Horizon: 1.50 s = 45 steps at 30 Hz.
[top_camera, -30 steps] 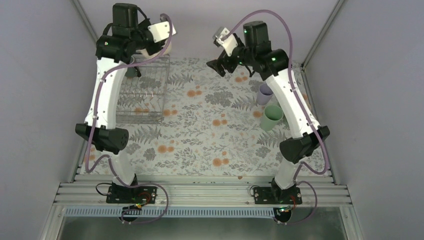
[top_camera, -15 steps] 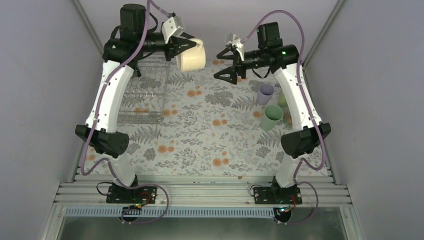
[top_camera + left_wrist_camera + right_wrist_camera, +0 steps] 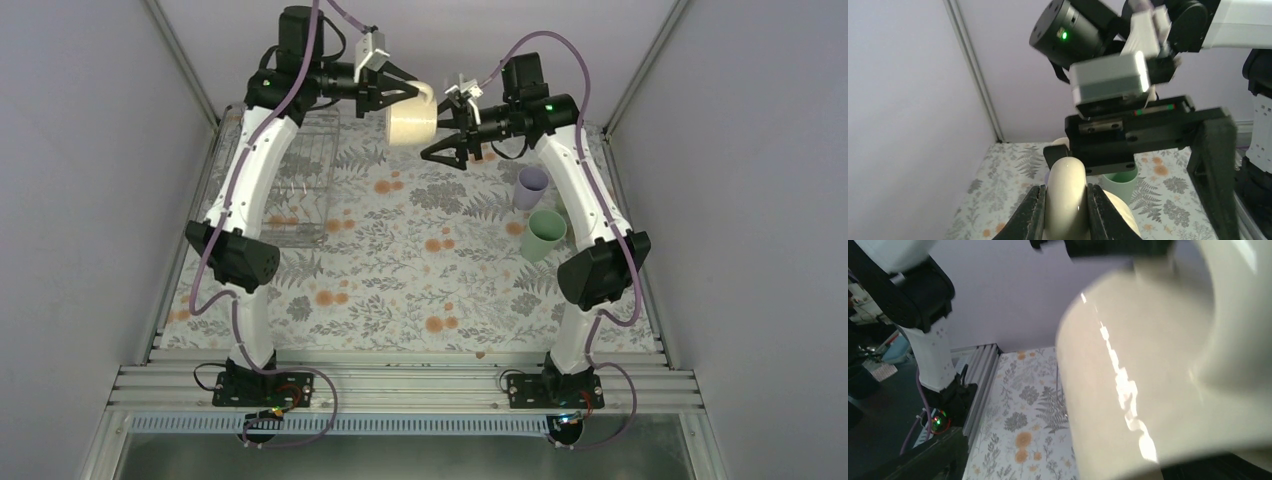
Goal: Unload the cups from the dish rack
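aloft, cream mug (image 3: 411,123) in l claw (image 3: 412,90)

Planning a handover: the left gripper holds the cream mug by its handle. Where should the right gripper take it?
Likely the body. The left gripper is shut on the handle, leaving the round wall of the cream mug free. The open right gripper faces it, so come from the robot's right, jaws spanning the wall.

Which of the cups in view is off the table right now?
The cream-yellow mug, held in mid-air by its handle in the left hand; the lilac tumbler and mint-green tumbler stand on the table.
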Available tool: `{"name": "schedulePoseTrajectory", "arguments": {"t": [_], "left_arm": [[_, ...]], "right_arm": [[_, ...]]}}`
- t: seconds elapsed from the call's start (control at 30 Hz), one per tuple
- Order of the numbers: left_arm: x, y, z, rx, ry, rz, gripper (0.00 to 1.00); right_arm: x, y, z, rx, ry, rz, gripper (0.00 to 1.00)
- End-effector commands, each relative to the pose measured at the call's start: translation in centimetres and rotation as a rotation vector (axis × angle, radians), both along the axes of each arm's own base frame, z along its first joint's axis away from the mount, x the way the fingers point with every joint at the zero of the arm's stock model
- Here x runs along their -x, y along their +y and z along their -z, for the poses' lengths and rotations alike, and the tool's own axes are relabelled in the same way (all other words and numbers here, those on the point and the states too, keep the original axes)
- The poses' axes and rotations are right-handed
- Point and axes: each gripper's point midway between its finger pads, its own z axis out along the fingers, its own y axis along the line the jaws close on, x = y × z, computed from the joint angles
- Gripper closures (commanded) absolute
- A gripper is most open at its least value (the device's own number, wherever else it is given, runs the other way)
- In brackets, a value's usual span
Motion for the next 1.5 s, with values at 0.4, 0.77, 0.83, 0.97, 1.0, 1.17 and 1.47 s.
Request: {"name": "schedulePoseTrajectory", "arguments": {"t": [0.4, 0.77, 0.83, 0.97, 1.0, 1.17, 1.47], "left_arm": [[4.3, -1.8, -3.9, 0.085, -0.120, 0.186, 0.98], [5.2, -0.8, -3.4, 0.007, -0.209, 0.097, 0.08], [5.0, -0.4, -3.1, -0.019, -0.229, 0.061, 0.03], [5.1, 0.5, -3.2, -0.064, -0.285, -0.005, 0.00], [5.3, 0.9, -3.4, -0.072, -0.300, -0.022, 0.00], [4.8, 3.4, -4.3, -0.122, -0.367, -0.153, 0.00], [-2.8, 13.5, -2.6, -0.413, -0.557, -0.714, 0.00]], "right_arm": [[-0.2, 0.9, -2.6, -0.115, 0.049, -0.041, 0.68], [-3.7, -0.1, -2.1, 0.076, -0.034, 0.189, 0.97], [-5.4, -0.6, -1.1, 0.142, -0.073, 0.278, 0.97], [-8.0, -1.8, -0.5, 0.245, -0.213, 0.431, 0.97], [-8.5, -2.2, -0.5, 0.266, -0.235, 0.457, 0.97], [-11.2, -3.7, 1.7, 0.431, -0.307, 0.539, 0.97], [-12.4, -6.2, 15.7, 0.806, -0.146, 0.456, 0.97]]}}
